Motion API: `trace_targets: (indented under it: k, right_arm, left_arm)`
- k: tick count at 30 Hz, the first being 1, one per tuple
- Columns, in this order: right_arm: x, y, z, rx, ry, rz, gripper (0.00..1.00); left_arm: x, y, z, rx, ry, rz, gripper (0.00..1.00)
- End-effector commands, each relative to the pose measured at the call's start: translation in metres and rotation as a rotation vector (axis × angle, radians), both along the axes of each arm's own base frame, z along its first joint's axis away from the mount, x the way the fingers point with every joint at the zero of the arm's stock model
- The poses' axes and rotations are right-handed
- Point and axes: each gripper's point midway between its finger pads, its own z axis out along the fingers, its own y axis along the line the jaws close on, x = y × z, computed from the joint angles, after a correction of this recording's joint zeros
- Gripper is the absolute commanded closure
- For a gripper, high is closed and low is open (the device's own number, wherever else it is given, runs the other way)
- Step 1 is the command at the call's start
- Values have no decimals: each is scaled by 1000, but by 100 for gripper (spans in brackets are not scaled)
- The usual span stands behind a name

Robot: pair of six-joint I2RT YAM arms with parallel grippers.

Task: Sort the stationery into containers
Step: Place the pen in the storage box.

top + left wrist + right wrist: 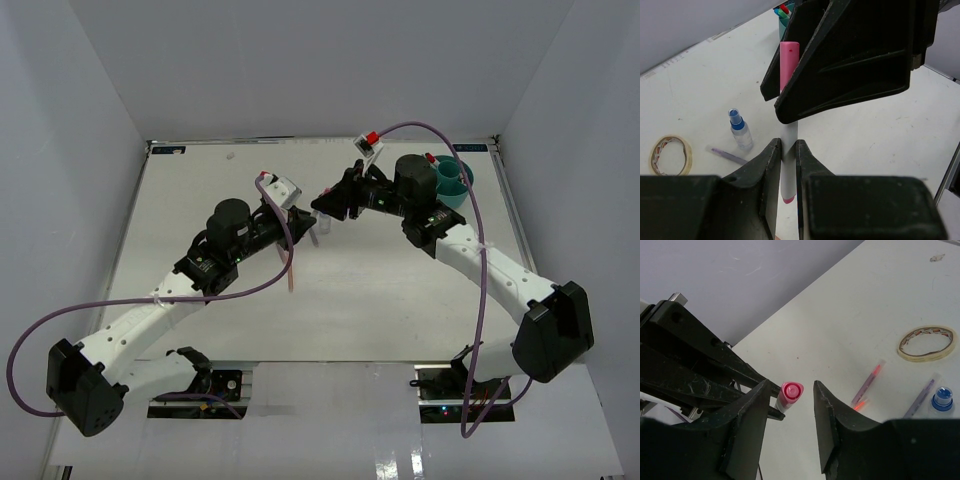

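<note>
Above the middle of the table (700, 85) | left gripper (787, 143) pinches the pink pen (789, 65) low down, upright | right gripper (790, 389) fingers stand apart around its cap, seemingly not touching | pen looks light, stiff, smooth; grab the cap end, squeeze softly

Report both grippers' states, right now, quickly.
Left gripper: closed, holding the pink-capped pen by its white barrel.
Right gripper: open, jaws either side of the pen's pink cap, not clamped on it.
</note>
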Motion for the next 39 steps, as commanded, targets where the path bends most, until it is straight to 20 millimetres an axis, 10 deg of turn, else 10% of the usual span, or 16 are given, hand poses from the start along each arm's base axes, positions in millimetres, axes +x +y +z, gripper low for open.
trace_targets:
  k: [1, 9, 17, 21, 29, 39]
  right_arm:
    - [-2, 3, 22, 41, -59, 18, 55]
    - [0, 0, 21, 36, -74, -1, 81]
    - [30, -22, 20, -19, -128, -161, 92]
    - [80, -71, 20, -109, -197, -466, 92]
    - [177, -217, 31, -393, -379, -1124, 92]
    - [255, -304, 5, -508, -383, -1283, 92]
  left_arm:
    - [0, 2, 9, -19, -30, 3, 83]
    - [2, 2, 5, -12, -21, 15, 74]
    - [20, 17, -1, 4, 5, 153, 28]
    - [36, 33, -8, 18, 69, 298, 3]
    - [85, 101, -50, 33, 335, 636, 2]
    - [104, 163, -42, -66, 373, 788, 2]
